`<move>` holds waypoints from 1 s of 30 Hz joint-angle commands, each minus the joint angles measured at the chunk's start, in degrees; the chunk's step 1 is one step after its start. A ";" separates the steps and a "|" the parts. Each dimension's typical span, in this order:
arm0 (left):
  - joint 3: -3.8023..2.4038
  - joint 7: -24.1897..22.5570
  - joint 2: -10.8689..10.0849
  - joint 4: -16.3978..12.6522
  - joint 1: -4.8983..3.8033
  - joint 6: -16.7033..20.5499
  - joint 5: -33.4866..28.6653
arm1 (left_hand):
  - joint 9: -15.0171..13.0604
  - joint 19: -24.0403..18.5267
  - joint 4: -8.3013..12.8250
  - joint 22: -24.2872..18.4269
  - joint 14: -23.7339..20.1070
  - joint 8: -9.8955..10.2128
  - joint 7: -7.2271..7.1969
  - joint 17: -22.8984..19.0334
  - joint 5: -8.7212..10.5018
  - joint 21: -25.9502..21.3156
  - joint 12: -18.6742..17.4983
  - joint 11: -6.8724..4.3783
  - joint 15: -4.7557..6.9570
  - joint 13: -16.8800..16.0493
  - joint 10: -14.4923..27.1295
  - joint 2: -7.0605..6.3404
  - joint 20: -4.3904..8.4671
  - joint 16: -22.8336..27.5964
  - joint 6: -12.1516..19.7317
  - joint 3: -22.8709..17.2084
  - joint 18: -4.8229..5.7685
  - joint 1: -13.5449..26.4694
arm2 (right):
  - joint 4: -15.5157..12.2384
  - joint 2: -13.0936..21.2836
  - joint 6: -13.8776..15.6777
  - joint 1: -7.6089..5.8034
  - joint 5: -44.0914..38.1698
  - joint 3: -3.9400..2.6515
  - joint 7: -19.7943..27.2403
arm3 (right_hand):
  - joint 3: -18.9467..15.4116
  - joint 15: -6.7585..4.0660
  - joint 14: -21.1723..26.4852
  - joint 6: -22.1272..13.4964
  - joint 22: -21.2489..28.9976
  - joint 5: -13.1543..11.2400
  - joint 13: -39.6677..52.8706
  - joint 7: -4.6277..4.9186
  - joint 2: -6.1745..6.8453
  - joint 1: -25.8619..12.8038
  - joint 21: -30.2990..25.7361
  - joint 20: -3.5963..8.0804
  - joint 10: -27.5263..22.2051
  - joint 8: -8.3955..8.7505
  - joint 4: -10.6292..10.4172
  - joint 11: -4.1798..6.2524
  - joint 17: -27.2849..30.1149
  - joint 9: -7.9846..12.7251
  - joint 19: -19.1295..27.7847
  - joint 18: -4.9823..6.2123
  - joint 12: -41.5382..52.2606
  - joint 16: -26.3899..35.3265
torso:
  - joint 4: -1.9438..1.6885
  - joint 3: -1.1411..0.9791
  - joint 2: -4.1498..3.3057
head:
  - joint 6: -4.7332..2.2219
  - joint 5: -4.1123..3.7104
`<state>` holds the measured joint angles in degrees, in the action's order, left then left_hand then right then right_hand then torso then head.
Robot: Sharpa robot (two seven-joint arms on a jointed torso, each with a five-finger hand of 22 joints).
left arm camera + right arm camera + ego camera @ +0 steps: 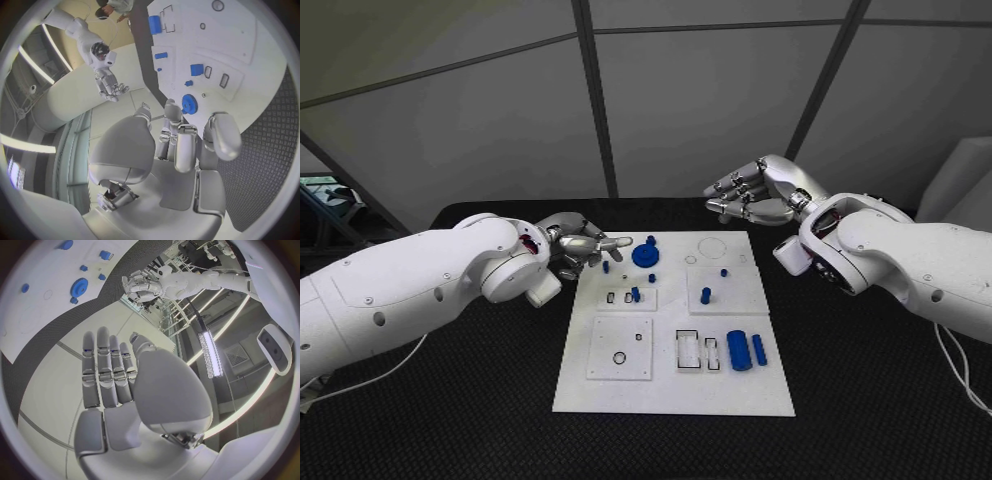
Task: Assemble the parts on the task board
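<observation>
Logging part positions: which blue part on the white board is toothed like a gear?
The round blue gear at the board's far end, near the left hand; the other blue parts are pegs or blocks.

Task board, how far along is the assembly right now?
Some looks done: on the task board a blue gear sits near the far edge and small blue pegs stand upright. In hand: nothing; the left hand hovers by the gear at the board's far left corner, and the right hand is raised beyond the board. Left: two blue cylinders lie loose beside empty slots.
</observation>
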<state>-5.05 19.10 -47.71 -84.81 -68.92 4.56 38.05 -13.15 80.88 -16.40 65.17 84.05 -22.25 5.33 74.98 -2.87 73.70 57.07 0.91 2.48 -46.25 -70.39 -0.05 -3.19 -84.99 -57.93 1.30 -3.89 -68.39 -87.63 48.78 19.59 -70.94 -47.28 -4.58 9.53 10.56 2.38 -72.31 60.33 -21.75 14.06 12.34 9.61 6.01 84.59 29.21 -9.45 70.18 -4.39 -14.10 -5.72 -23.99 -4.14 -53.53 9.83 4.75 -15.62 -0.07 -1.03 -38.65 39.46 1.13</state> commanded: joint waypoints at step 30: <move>3.85 11.70 11.08 9.62 -4.87 -20.41 22.39 | -6.13 -1.32 -0.14 1.42 3.18 -4.47 -0.51 7.26 0.03 0.76 2.39 -0.22 0.38 -3.57 1.79 2.12 -0.03 1.34 2.34 6.93 -0.85 3.10 | 2.80 -2.13 -3.12 -0.27 -5.14 -0.03 -0.61 | -4.50 2.01 -0.53 -0.66 6.35 0.45 -6.84 1.33 0.66 -2.50 -9.01 -1.57 -0.82 0.62 0.91 -1.48 5.79 0.05 -1.62 0.62 -0.93 11.17 | 0.25 -0.13 0.11 | 2.52 -0.31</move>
<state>-1.21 29.97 -36.79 -75.29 -73.65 -13.48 58.95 -19.22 79.82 -16.59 66.49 83.95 -26.47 4.81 74.96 -2.86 74.45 59.66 0.65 2.97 -49.73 -69.01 1.90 -3.18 -83.87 -55.99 7.91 -3.91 -65.67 -84.81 46.75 15.29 -71.08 -51.92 -4.56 9.12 6.49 4.31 -73.09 59.85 -15.48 14.30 5.57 10.56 6.77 82.76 20.54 -10.75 69.81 -3.77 -13.21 -7.28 -18.26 -4.06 -55.09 9.81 3.75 -4.76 0.13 -1.15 -38.48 41.95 0.87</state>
